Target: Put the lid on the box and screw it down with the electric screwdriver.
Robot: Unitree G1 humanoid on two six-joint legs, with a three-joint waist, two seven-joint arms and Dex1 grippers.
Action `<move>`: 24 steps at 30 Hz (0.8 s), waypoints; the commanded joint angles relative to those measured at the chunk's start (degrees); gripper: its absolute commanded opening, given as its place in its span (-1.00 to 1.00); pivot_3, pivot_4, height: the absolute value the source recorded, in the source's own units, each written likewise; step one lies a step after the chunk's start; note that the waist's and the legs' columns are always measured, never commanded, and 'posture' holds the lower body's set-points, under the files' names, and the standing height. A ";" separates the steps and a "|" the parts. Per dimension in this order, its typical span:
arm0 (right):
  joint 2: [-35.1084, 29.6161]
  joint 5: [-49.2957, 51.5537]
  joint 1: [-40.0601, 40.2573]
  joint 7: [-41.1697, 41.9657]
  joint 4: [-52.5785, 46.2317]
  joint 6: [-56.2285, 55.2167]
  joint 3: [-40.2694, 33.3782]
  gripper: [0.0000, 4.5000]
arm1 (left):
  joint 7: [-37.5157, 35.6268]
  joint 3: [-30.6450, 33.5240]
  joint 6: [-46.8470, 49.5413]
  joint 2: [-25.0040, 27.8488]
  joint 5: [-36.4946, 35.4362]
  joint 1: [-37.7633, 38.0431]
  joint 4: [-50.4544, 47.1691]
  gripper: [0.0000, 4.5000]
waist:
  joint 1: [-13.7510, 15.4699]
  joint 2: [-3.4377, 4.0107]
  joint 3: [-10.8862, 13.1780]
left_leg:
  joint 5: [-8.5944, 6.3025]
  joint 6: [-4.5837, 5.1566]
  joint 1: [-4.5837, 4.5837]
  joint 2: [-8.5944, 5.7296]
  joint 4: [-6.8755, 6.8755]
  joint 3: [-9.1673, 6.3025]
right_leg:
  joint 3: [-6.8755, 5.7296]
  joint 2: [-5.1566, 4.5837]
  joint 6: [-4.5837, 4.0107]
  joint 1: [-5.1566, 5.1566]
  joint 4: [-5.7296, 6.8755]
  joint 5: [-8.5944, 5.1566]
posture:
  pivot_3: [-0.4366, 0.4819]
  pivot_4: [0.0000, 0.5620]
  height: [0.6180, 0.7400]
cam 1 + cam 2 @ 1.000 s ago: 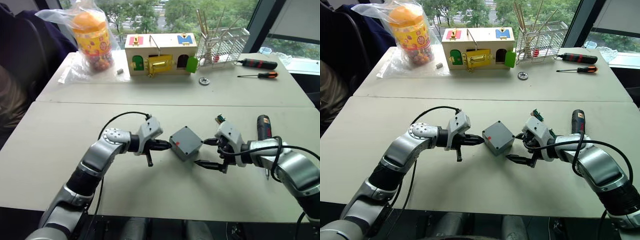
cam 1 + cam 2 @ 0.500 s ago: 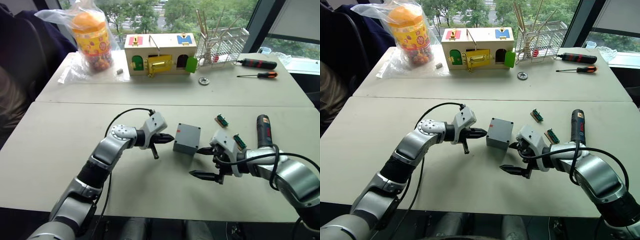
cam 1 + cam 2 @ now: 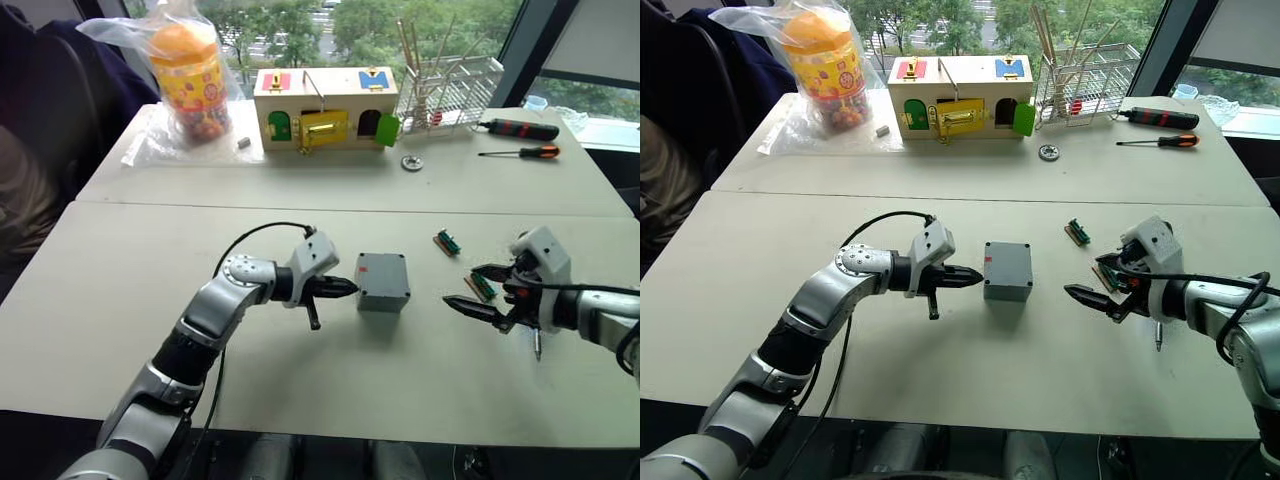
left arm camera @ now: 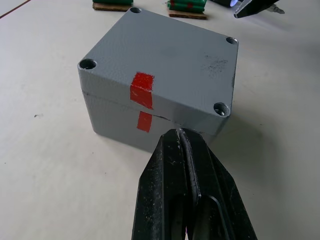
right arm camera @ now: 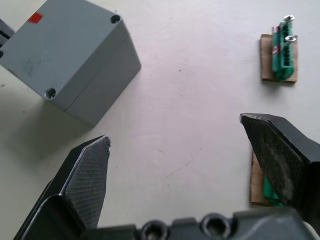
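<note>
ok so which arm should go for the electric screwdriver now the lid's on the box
Right. The right gripper has its jaws open beside the electric screwdriver, whose bit shows under that arm. The left gripper, jaws shut, sits at the box's opposite side.

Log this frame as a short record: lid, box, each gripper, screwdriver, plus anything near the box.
lid: seated on the box, red tape marks aligned
box: upright on the table, corner holes look empty
left gripper: shut, tip at the box's side
right gripper: open, apart from the box
electric screwdriver: hidden behind right gripper
nearby: two green terminal blocks
</note>
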 commanded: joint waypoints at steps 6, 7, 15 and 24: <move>7.35 -3.17 -1.84 -9.11 6.60 -4.23 -2.95 0.99 | -3.18 5.78 1.72 5.60 -4.07 -3.67 -4.20 -1.00 | 0.01 0.00 0.00 | 0.00 0.00 0.00 0.03 0.00 0.02 | 0.01 0.01 0.00 -0.02 0.00 0.00 | -0.05 -0.47 1.00; 8.53 -3.03 -2.35 -10.07 7.22 -4.43 -3.30 0.99 | -3.34 6.59 2.18 6.02 -4.99 -4.18 -4.69 -1.00 | 0.07 0.01 -0.01 | 0.00 0.00 0.00 0.04 0.00 0.01 | 0.01 0.01 0.00 -0.03 0.01 0.00 | -0.05 -0.47 1.00; 11.16 -3.62 -3.48 -12.73 9.62 -5.71 -2.56 0.23 | -3.14 7.82 4.25 6.83 -7.78 -5.50 -7.53 -1.00 | -0.01 0.03 -0.02 | 0.00 0.00 0.00 0.01 0.00 -0.01 | 0.01 0.01 0.00 -0.03 0.02 0.00 | -0.05 -0.47 1.00; 11.54 -3.90 -3.82 -13.26 10.12 -5.82 -2.54 0.23 | -2.61 7.02 3.49 6.44 -7.81 -4.95 -6.90 -1.00 | -0.18 0.03 -0.02 | 0.00 0.00 0.00 0.01 0.00 -0.01 | 0.01 0.02 0.00 -0.03 0.03 0.00 | -0.05 -0.47 1.00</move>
